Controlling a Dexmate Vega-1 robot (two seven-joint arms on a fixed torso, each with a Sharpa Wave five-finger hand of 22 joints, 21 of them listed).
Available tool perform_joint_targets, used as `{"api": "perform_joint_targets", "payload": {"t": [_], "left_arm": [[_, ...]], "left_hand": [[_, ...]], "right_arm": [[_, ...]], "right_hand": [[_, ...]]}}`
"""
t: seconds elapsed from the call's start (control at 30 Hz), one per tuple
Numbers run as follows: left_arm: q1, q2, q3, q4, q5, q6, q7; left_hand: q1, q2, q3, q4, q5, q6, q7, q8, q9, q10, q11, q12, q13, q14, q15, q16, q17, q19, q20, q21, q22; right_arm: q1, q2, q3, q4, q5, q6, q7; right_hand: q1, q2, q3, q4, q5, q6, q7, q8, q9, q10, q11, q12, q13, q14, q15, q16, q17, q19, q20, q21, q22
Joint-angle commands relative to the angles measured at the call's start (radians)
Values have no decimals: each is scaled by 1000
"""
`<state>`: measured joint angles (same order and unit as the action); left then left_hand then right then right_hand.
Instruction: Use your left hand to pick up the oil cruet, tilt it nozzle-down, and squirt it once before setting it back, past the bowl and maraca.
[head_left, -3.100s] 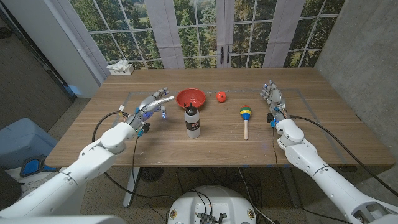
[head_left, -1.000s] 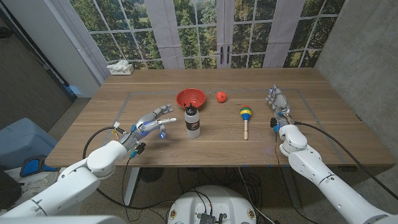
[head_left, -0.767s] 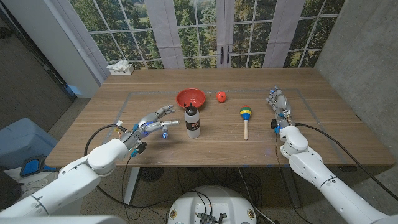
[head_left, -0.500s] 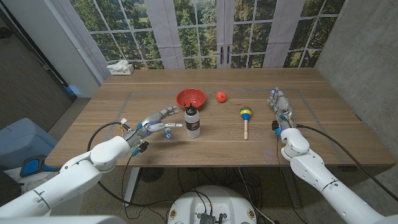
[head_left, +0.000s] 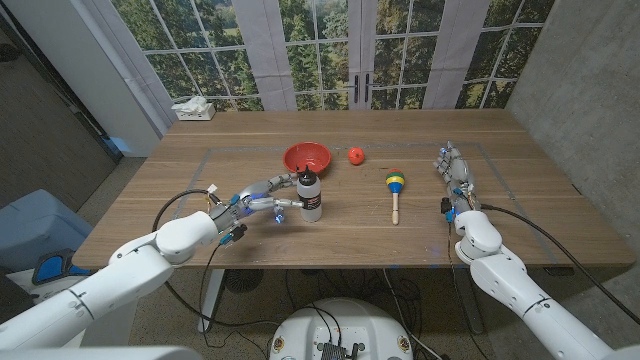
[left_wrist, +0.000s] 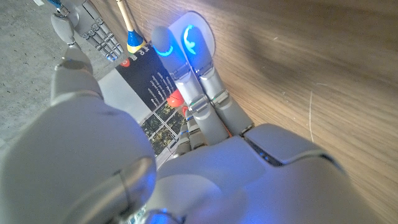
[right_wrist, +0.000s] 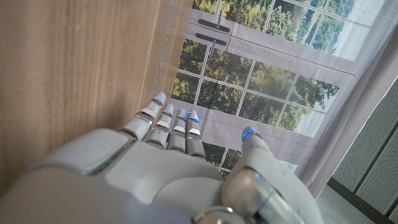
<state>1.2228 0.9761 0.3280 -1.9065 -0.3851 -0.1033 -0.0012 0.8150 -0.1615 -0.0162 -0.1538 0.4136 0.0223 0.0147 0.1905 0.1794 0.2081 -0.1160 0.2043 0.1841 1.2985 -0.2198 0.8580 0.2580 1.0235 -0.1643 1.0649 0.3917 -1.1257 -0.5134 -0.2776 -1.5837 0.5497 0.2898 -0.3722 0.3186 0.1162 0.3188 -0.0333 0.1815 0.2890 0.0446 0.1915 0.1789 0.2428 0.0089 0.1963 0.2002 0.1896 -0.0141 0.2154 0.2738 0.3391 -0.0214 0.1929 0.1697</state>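
Observation:
The oil cruet, a white bottle with a black nozzle cap and a dark label, stands upright just in front of the red bowl. My left hand reaches in from its left with fingers spread, and the fingertips come up to the bottle's side without closing around it. In the left wrist view the fingers point at the cruet's dark label. The striped maraca lies to the cruet's right. My right hand stands on its edge at the right, fingers straight, holding nothing.
A red tomato sits right of the bowl. A tissue box is at the far left corner. Windows stand behind the table's far edge. Bare wood lies in front of the cruet and maraca.
My left hand has moved right, from the table's left toward the cruet, until its fingertips reach the bottle. The cruet, bowl and maraca have not moved. My right hand has shifted only slightly.

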Motion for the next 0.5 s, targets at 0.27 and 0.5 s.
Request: {"api": "perform_joint_targets", "payload": {"t": [0.27,0.5], "left_arm": [[-152,-40,113,62,21,61,-141],[-204,-64,150,95,27,53,-178]], "left_hand": [[45,16,-6,-1,22,28,15,7,3,17,3,10,3,1,-4,-19,-3,-6,-51,3,-7],[78,37,-14,12,49,83,-62,14,5,42,-11,13,4,4,-4,-35,9,-13,-48,3,-27]], "right_arm": [[-47,-6,31,-19,4,15,2],[-49,-3,36,-11,10,21,4]], "right_hand": [[-13,2,-1,-7,-4,-2,3,1,4,2,4,3,1,4,11,10,3,4,9,4,3],[-15,3,-2,-9,-4,-1,2,1,4,3,4,3,1,5,12,11,2,6,10,4,3]]}}
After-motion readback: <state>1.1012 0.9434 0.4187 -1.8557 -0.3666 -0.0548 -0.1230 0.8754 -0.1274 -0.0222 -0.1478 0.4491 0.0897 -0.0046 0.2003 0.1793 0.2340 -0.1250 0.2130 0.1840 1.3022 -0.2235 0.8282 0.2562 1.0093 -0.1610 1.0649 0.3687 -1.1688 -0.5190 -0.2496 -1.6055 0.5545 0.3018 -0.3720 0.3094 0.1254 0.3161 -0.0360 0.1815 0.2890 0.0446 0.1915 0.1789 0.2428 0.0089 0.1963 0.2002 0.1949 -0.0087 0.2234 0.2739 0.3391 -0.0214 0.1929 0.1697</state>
